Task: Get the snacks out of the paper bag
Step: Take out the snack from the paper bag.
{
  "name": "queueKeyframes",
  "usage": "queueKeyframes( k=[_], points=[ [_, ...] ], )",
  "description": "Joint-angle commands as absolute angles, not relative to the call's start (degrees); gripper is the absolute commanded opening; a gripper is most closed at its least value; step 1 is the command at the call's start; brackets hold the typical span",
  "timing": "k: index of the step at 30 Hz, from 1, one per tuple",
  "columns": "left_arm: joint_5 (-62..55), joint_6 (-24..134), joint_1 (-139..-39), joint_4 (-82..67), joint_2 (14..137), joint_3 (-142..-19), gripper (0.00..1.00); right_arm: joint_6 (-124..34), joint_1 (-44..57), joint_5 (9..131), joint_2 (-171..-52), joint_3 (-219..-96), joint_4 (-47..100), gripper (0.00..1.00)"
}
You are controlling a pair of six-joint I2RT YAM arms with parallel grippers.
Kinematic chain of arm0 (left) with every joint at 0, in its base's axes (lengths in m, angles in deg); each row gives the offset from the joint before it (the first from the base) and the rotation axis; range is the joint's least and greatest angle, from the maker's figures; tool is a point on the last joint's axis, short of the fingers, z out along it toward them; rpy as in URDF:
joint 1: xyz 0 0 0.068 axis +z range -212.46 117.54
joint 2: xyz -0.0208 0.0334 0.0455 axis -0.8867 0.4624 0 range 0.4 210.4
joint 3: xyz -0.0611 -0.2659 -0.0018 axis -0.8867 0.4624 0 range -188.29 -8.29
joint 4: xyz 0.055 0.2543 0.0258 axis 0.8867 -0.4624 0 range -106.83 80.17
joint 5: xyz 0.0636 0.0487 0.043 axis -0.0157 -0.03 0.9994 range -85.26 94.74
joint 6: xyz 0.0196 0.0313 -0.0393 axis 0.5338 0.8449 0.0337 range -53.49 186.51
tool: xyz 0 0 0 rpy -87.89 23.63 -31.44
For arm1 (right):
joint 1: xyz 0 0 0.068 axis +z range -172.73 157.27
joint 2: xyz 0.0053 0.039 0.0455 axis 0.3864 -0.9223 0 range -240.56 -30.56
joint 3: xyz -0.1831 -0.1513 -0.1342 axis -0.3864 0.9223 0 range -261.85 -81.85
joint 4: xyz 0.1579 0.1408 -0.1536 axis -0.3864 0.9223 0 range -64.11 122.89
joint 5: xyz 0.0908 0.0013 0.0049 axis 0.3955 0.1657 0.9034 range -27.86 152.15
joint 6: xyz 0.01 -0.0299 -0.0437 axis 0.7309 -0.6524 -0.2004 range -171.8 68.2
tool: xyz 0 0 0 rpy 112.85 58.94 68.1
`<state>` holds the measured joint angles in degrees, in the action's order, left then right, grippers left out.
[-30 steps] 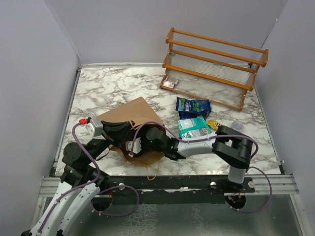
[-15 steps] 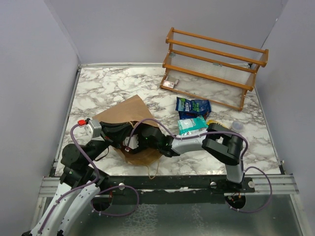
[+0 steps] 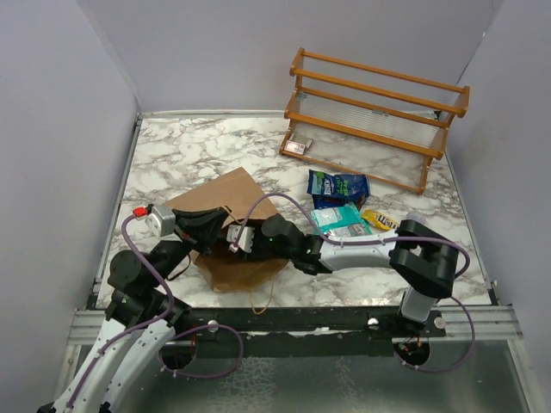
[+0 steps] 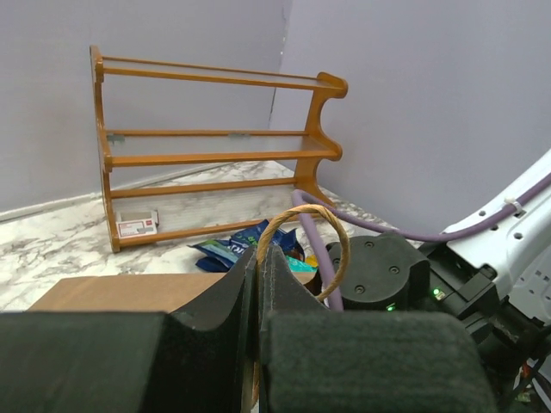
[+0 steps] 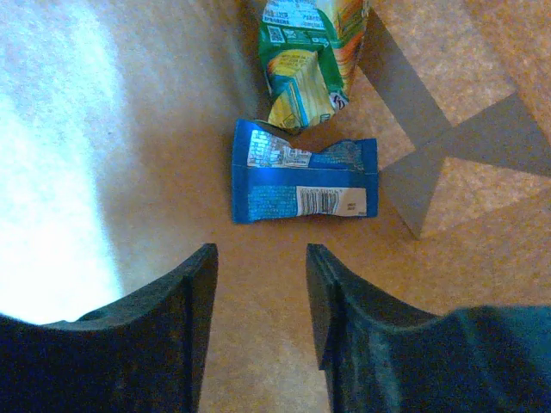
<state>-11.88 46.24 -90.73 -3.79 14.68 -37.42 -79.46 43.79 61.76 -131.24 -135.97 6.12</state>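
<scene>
The brown paper bag [image 3: 234,196] lies on the marble table with its mouth toward the arms. My left gripper [image 3: 220,231] is shut on the bag's twisted paper handle [image 4: 297,225], holding the mouth up. My right gripper [image 5: 261,275] is open and empty inside the bag, its fingers hidden in the top view, where only its wrist [image 3: 277,237] shows. Just ahead of its fingertips a blue packet [image 5: 306,182] lies flat on the bag's inner wall [image 5: 129,129], with a green-and-yellow packet [image 5: 312,50] beyond it. A blue packet [image 3: 337,187], a teal packet [image 3: 341,220] and a yellow packet [image 3: 380,220] lie outside, right of the bag.
A wooden rack [image 3: 379,116] stands at the back right, with a small pale box [image 3: 299,147] at its foot. A small clear cup [image 3: 415,220] sits by the yellow packet. The bag's second handle loop [image 3: 263,299] hangs toward the front edge.
My right arm has drawn its gripper back a little in the bag's mouth and its elbow has swung right, uncovering the yellow packet. My left gripper keeps hold of the handle.
</scene>
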Motion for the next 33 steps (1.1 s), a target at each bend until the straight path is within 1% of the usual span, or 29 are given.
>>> queueKeyframes(
  k=[1, 4, 9, 15, 18, 20, 23, 27, 29, 33],
  points=[
    [-9.2, 44.8, -90.9, -2.2, 16.1, -38.5, 0.0, -74.4, 44.1, 63.5, -128.2, -134.6, 4.9, 0.42],
    [-8.5, 43.8, -90.9, -2.2, 16.8, -39.1, 0.0, -77.0, 44.4, 63.0, -126.7, -133.1, 3.9, 0.38],
    [-8.0, 42.8, -90.9, -1.4, 17.7, -39.8, 0.0, -82.5, 44.9, 63.9, -123.2, -131.4, 2.6, 0.38],
    [-9.4, 42.7, -90.9, -0.1, 19.2, -41.8, 0.0, -85.9, 45.5, 63.2, -122.4, -130.9, -0.5, 0.39],
    [-10.4, 43.0, -90.9, -0.3, 19.8, -42.9, 0.0, -88.9, 45.5, 63.1, -123.7, -131.8, -1.6, 0.38],
    [-10.7, 43.9, -90.9, -1.4, 19.8, -43.5, 0.0, -91.6, 45.5, 61.8, -125.4, -132.9, -1.2, 0.35],
    [-10.8, 45.6, -90.9, -2.7, 19.5, -43.8, 0.0, -94.8, 46.6, 58.6, -127.8, -134.9, -0.6, 0.33],
    [-10.9, 46.8, -90.9, -3.3, 19.2, -43.4, 0.0, -96.1, 47.0, 58.0, -129.2, -135.7, -0.9, 0.33],
    [-12.6, 47.3, -90.9, -3.1, 19.4, -43.3, 0.0, -94.3, 47.1, 57.1, -130.4, -136.3, -2.8, 0.35],
    [-14.5, 49.9, -90.9, -6.4, 19.9, -44.3, 0.0, -91.9, 47.7, 51.9, -135.1, -141.9, -1.3, 0.38]
  ],
)
